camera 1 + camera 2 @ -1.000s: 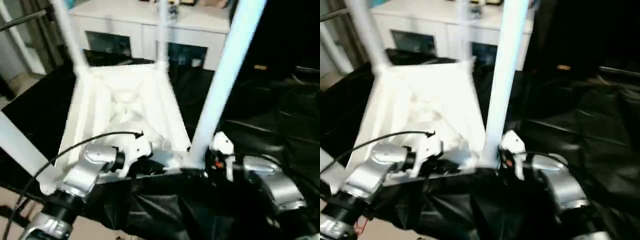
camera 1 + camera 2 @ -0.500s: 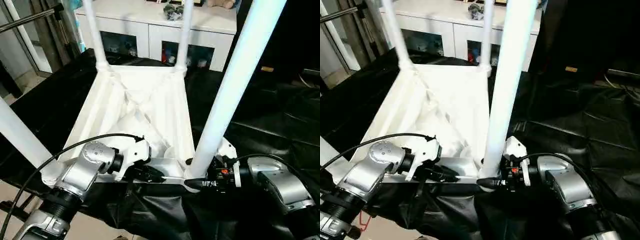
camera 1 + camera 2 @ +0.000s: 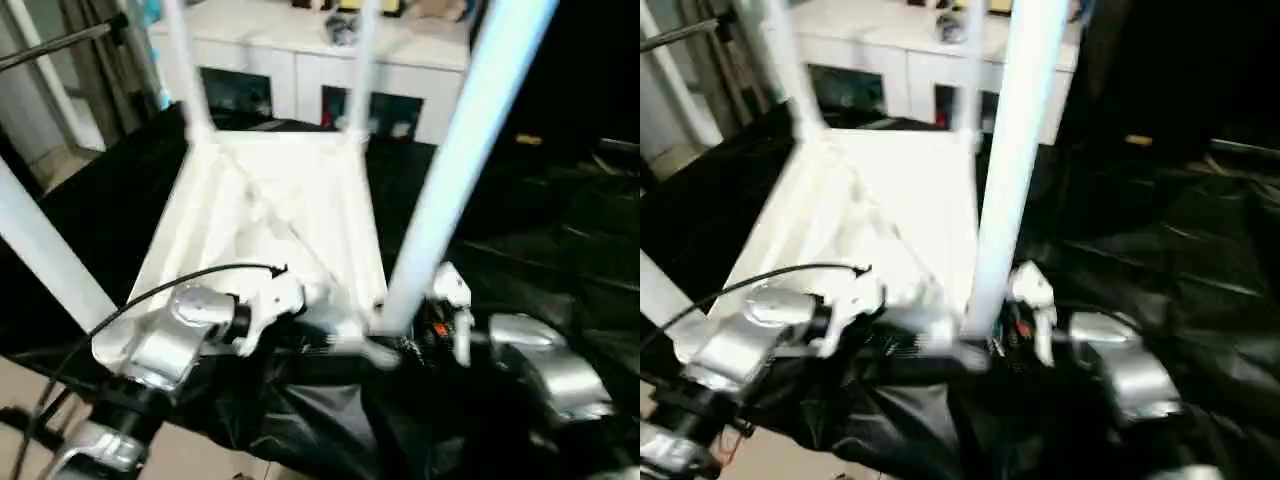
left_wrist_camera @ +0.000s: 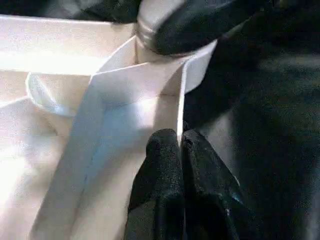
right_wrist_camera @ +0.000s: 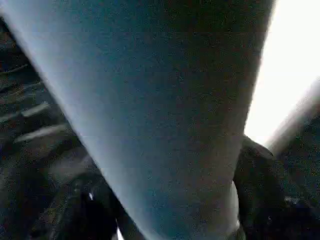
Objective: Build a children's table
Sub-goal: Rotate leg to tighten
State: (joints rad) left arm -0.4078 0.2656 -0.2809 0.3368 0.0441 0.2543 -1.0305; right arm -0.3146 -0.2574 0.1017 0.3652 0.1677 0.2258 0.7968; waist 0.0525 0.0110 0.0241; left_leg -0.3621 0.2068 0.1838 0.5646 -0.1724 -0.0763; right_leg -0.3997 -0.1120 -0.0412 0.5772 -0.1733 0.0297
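Left fingers (image 4: 165, 200) pinch the tabletop's (image 3: 290, 200) thin rim (ribbed plastic); right fingers (image 5: 255, 175) straddle a smooth tubular leg (image 3: 450, 190).

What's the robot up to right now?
Left tool pinching tabletop rim. Right tool around near leg. Four legs up. Nothing blocking.

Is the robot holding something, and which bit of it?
Yes. Its left hand pinches the thin near edge of the upside-down white plastic tabletop. Its right hand is around the bottom of the nearest white tubular leg.
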